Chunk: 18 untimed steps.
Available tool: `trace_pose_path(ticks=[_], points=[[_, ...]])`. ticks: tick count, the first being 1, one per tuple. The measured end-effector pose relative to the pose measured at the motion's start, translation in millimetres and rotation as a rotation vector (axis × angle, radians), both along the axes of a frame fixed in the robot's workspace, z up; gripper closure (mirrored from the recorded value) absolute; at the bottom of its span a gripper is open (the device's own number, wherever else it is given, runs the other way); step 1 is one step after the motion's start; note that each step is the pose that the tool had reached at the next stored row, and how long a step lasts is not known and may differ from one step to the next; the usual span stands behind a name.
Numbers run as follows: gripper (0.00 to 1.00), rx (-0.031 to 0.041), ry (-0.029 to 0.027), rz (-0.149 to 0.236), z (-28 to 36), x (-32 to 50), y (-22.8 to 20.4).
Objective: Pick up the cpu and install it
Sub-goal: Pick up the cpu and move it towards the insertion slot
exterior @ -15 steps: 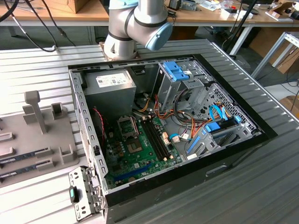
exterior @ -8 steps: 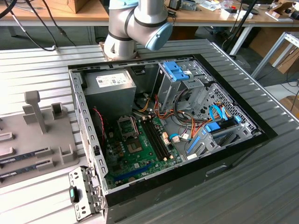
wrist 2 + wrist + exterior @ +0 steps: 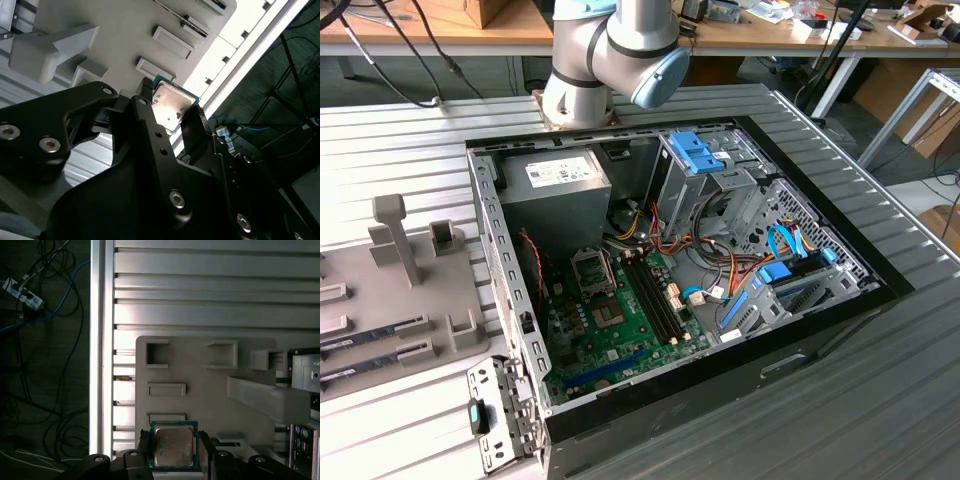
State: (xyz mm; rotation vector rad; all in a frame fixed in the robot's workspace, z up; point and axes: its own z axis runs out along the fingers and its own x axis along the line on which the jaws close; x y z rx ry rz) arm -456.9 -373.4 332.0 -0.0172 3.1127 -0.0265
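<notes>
In both wrist views the cpu [image 3: 173, 446] [image 3: 171, 102], a small square chip with a silver-grey top and a thin green rim, sits between the two black fingers of my gripper [image 3: 174, 449] [image 3: 169, 109]. The jaws stand against two opposite edges of the chip, shut on it. Chip and gripper hang over the pale grey holder plate [image 3: 200, 370]. In the exterior view the open computer case [image 3: 510, 270] shows the green motherboard [image 3: 620, 345] with a metal-framed socket [image 3: 590, 268] near its back.
The holder plate [image 3: 410, 290] lies on the ribbed metal table at the exterior view's left, with upright posts and slots. The arm's base [image 3: 610, 50] stands behind the case. A grey power-supply box [image 3: 555, 185], drive cages and cable bundles fill the case.
</notes>
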Motion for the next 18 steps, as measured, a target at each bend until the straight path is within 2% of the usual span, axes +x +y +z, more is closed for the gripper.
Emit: trace_pose_path(ticks=[4,7,8,9,18], points=[[0.53,0.0002,-0.0001,0.000,2.7,0.0,0.0],[0.53,0.0010,0.0000,0.000,12.8,0.2,0.0],[0.53,0.0017,-0.0001,0.000,18.7,0.5,0.0],[0.53,0.0021,-0.0001,0.000,20.9,0.5,0.0],[0.53,0.0026,-0.0001,0.000,27.4,0.6,0.0]])
